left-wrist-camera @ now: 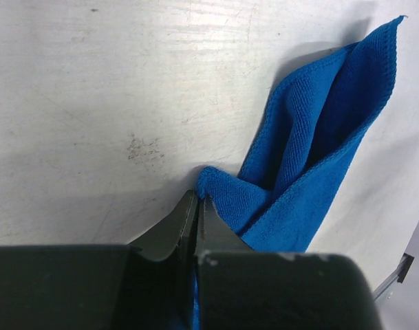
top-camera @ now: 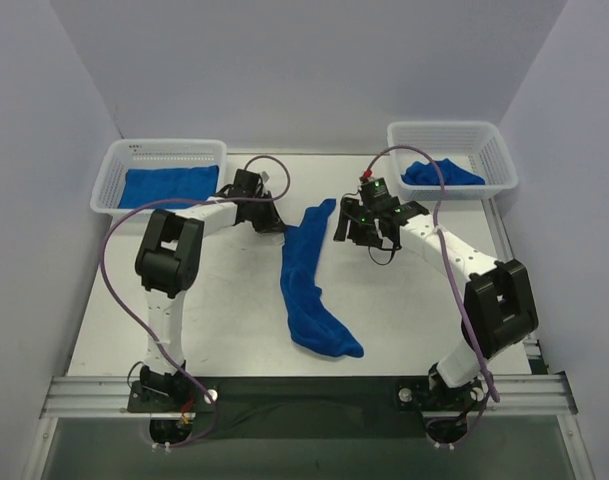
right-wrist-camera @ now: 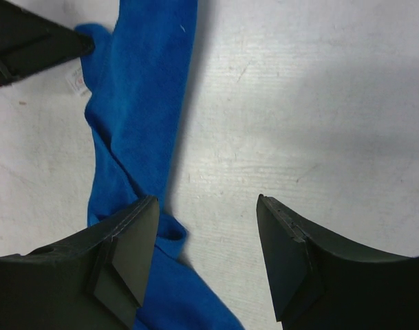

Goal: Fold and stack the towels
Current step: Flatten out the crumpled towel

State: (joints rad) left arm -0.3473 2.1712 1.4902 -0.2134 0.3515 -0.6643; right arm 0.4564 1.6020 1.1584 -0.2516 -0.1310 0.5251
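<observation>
One blue towel (top-camera: 306, 280) lies bunched in a long strip down the middle of the table (top-camera: 224, 310). My left gripper (top-camera: 273, 226) (left-wrist-camera: 197, 200) is shut on a corner of this towel (left-wrist-camera: 312, 137), and blue cloth shows between its fingers. My right gripper (top-camera: 351, 226) (right-wrist-camera: 208, 227) stands open just right of the strip's upper end, low over the table. The towel (right-wrist-camera: 137, 103) runs under its left finger (right-wrist-camera: 130, 247), with bare table between the fingers. A second towel (top-camera: 169, 185) lies in the left basket and a third towel (top-camera: 440, 173) in the right one.
A white mesh basket (top-camera: 160, 150) stands at the back left corner and another basket (top-camera: 452, 131) at the back right. Grey walls close in the back and both sides. The left arm's dark fingertip (right-wrist-camera: 37, 41) shows at the upper left of the right wrist view.
</observation>
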